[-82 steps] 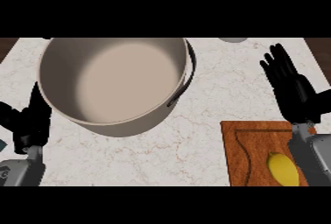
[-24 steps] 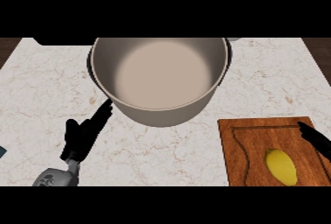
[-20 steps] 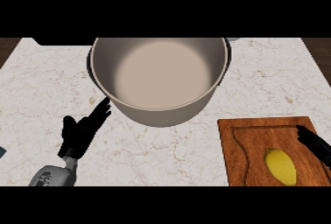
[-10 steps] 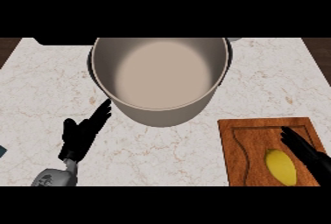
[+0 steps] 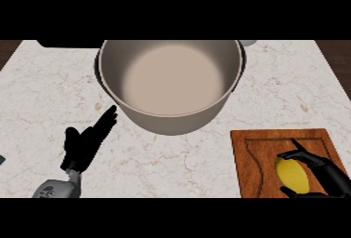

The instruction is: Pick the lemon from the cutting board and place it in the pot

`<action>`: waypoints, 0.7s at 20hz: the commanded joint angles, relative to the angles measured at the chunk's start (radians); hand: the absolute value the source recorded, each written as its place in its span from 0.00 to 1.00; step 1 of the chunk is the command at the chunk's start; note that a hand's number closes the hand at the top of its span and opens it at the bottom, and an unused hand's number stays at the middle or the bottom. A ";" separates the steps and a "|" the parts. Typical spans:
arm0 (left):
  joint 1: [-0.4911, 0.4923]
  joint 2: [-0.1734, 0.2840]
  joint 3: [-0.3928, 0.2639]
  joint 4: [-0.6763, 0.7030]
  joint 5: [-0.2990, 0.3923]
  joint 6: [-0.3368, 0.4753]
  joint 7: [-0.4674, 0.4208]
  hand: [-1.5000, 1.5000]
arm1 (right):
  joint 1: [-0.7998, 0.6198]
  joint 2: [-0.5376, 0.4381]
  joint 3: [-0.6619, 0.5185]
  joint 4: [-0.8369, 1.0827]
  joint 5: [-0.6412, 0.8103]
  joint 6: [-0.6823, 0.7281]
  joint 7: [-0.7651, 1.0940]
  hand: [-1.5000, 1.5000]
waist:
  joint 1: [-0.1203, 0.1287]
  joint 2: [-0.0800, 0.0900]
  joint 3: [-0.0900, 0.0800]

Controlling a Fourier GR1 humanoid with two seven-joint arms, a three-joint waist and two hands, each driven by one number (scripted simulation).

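Head view: I've got the lemon (image 5: 293, 174) lying on the wooden cutting board (image 5: 257, 160) down at five o'clock, and my right hand (image 5: 322, 171) is curling round it from the right, fingers and thumb bracketing the fruit. Up at twelve sits the big pot (image 5: 171, 83) on the marble counter (image 5: 41, 93). My left hand (image 5: 86, 145) rests at eight o'clock, fingers straight, holding nothing.

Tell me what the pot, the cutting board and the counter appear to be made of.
Pot: probably metal with a matte beige-grey finish, smooth and evenly shaded inside. Cutting board: wood, reddish-brown with visible grain and a groove along its edge. Counter: looks like marble or similar stone, white with faint tan veins.
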 commanded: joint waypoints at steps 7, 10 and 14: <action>-0.058 -0.028 0.019 0.101 -0.017 0.000 -0.013 0.50 | -0.040 0.050 -0.007 0.205 0.000 0.054 -0.159 1.00 | -0.007 0.018 0.018; -0.035 -0.018 -0.011 0.038 -0.016 -0.026 0.023 0.50 | -0.282 0.004 -0.018 0.323 -0.010 0.132 -0.124 1.00 | 0.036 0.025 0.020; -0.076 -0.055 -0.052 0.025 -0.039 -0.014 0.029 0.50 | -0.498 -0.057 -0.024 0.405 -0.044 0.276 -0.093 1.00 | 0.117 0.050 0.025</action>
